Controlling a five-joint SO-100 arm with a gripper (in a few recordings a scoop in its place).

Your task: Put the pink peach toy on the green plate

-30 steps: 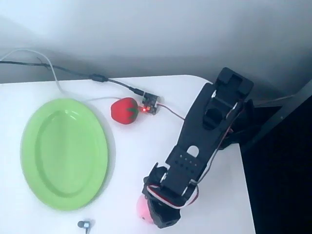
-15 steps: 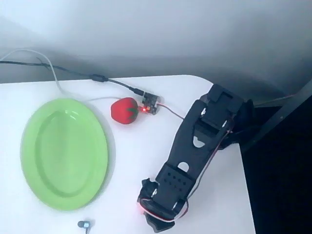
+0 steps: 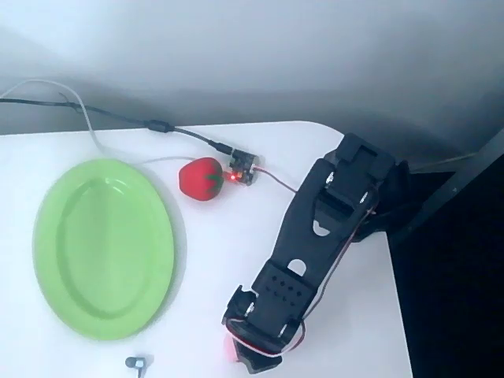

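Pink sliver of the peach toy peeks from under the black gripper near the table's bottom edge; finger spread cannot be told. Bare tabletop separates it from the green plate at left.

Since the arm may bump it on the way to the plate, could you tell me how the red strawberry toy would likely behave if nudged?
The red strawberry toy looks rounded, so it would probably roll or wobble rather than slide. It seems small and likely light. It sits close to the small circuit board and its cables, which might stop it.
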